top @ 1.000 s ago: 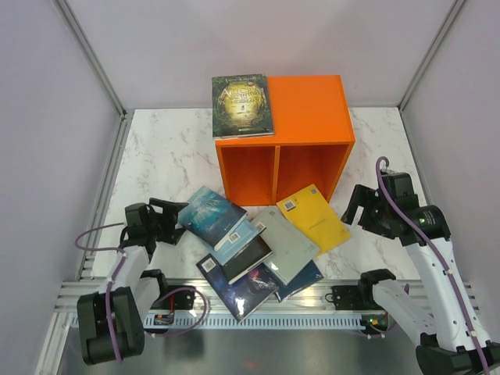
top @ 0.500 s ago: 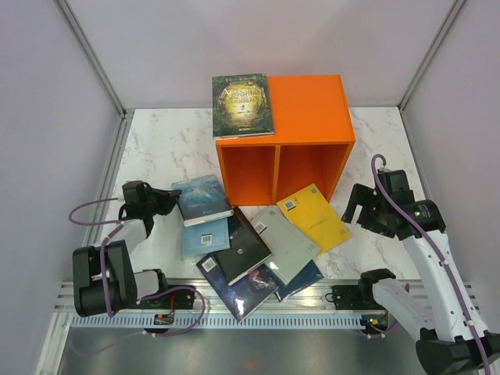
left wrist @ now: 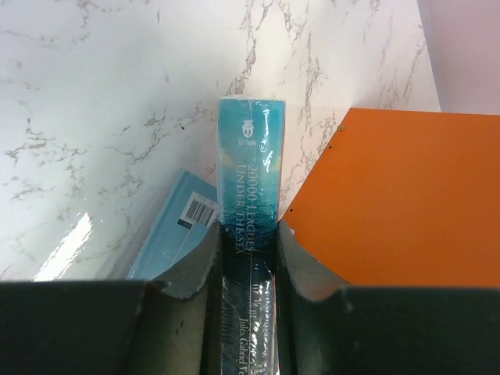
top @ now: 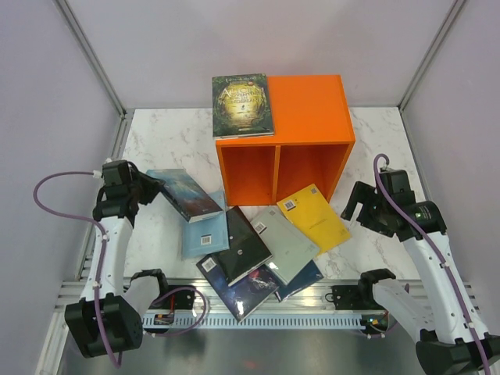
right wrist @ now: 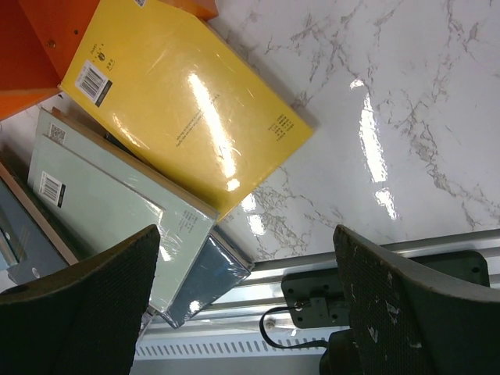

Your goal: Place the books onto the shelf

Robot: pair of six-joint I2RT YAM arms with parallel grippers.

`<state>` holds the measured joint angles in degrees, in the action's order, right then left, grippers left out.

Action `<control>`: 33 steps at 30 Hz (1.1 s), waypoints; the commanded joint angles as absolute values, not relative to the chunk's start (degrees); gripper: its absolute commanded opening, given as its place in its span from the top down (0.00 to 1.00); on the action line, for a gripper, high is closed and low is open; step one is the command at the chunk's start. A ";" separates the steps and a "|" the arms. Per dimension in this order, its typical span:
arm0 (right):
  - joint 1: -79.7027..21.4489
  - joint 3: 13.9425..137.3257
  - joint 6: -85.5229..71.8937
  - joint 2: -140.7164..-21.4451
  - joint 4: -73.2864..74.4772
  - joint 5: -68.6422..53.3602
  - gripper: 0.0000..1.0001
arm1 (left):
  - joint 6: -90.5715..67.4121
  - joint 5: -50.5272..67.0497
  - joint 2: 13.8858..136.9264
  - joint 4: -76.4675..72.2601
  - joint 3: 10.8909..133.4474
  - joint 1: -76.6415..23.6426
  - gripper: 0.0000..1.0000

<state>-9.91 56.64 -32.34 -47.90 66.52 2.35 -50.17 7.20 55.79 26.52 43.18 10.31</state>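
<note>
**Left arm.** The left arm reaches over the left half of the table. The left jaws pinch the teal book across its two covers, close to the spine. The book is tilted and sits left of the orange shelf. Whether its far edge touches the table cannot be told.

**Right arm.** The right arm is at the right side of the table. The right jaws are spread wide and grip nothing. They hang above the table just right of the yellow book.

**Books.**
- The light blue book lies flat beside the held teal book.
- A dark book, a grey-green book and the yellow book overlap in a fan in front of the shelf openings.
- The yellow book lies against the grey-green one.
- A blue-purple book and a navy book lie beneath the fan, at the near table edge.
- A green-and-gold book lies flat on the left part of the shelf top.
</note>
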 commanded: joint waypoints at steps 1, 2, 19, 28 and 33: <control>-9.93 57.04 -34.28 -47.02 65.04 2.03 0.05 | -47.02 6.68 52.91 29.53 50.53 11.07 0.98; -10.02 57.04 -34.36 -46.93 64.87 1.85 0.05 | -47.02 7.11 52.39 29.71 52.80 11.51 0.98; -10.02 58.10 -34.10 -44.56 64.60 1.58 0.05 | -43.16 18.71 57.13 30.14 84.81 11.87 0.98; -10.02 56.51 -33.57 -43.24 64.60 0.62 0.04 | -40.69 29.15 65.11 28.74 107.47 11.95 0.98; -10.02 56.60 -33.31 -42.63 64.69 0.26 0.04 | -46.38 33.74 72.50 26.29 119.61 12.48 0.98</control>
<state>-9.91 56.64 -34.04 -43.46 65.45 0.80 -41.47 27.07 70.89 36.88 112.84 11.84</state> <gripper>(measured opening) 0.957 0.278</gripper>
